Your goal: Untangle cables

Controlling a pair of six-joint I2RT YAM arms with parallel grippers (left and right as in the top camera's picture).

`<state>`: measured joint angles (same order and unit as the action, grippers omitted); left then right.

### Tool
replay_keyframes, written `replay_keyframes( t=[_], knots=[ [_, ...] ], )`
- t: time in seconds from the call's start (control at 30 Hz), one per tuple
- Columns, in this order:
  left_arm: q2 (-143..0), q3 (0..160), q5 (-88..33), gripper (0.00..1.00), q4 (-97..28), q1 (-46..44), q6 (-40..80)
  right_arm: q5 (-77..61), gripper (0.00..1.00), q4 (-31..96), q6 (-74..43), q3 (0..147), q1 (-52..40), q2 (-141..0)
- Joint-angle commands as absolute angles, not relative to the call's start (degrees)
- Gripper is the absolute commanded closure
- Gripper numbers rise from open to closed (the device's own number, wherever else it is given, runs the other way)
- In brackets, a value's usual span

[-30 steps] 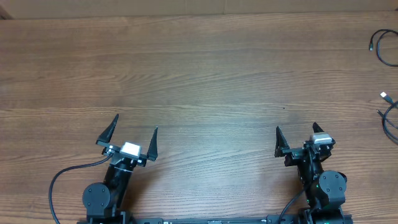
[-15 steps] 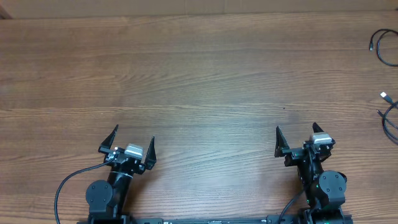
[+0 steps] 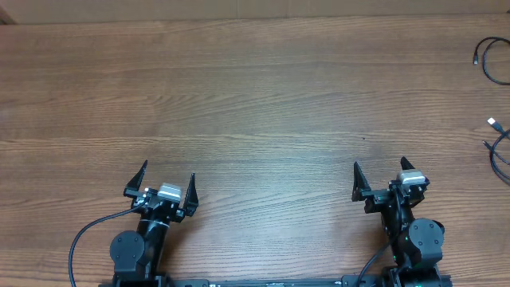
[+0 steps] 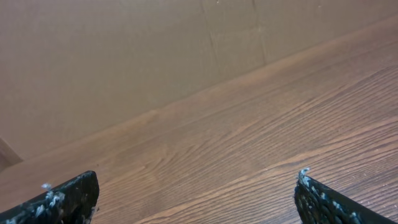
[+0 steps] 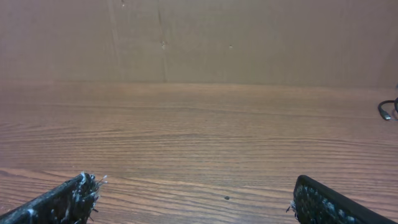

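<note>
The table [image 3: 255, 96], brown with wood grain, is taking up nearly the whole overhead view. A plain brown wall [image 5: 249, 37] is rising behind its far edge in both wrist views. The left arm [image 3: 131, 249] and right arm [image 3: 421, 239] are sitting folded at the near edge, well apart from each other, both pointing toward the far side.

The left gripper [image 3: 168, 171] is hanging over bare wood with its jaws spread wide and nothing between them. In its wrist view only the two fingertips [image 4: 65, 198] are showing, at the bottom corners. The right gripper [image 3: 379, 163] is likewise standing wide open and holding nothing (its speckled fingertips [image 5: 62, 202] are framing bare wood too).

The cables [image 3: 492, 64] are lying at the far right edge of the table, well apart from both grippers and partly cut off by the frame. One thin black loop is curving near the far right corner, and a second loop [image 3: 500, 155] is curling nearer, just beyond the level of the right gripper. Between them a small pale plug [image 3: 493, 123] is resting on the wood. In the right wrist view a bit of black cable [image 5: 388, 110] is peeking in at the right edge.
</note>
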<state>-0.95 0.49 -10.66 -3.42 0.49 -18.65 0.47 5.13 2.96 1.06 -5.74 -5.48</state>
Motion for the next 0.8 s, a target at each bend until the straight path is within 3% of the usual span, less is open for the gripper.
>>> replay_keyframes(
  t=[0.0, 0.3, 0.47, 0.77],
  knots=[
    [-0.19, 0.27, -9.72, 0.0, -3.64, 0.71, -19.73, 1.26, 0.0, 4.78, 2.57, 0.47, -6.04, -5.21],
    [-0.19, 0.27, -7.01, 0.0, -3.84, 0.71, -19.59, 1.26, 0.0, 4.78, 2.59, 0.47, -6.04, -5.21],
    [-0.19, 0.27, 1.34, 0.0, -3.92, 0.71, -7.11, 1.26, 0.0, 4.78, 2.59, 0.47, -6.04, -5.21],
    [-0.19, 0.27, 3.57, 0.0, -4.08, 0.71, -1.89, 1.26, 0.0, 4.78, 2.59, 0.47, -6.04, -5.21]
  ],
)
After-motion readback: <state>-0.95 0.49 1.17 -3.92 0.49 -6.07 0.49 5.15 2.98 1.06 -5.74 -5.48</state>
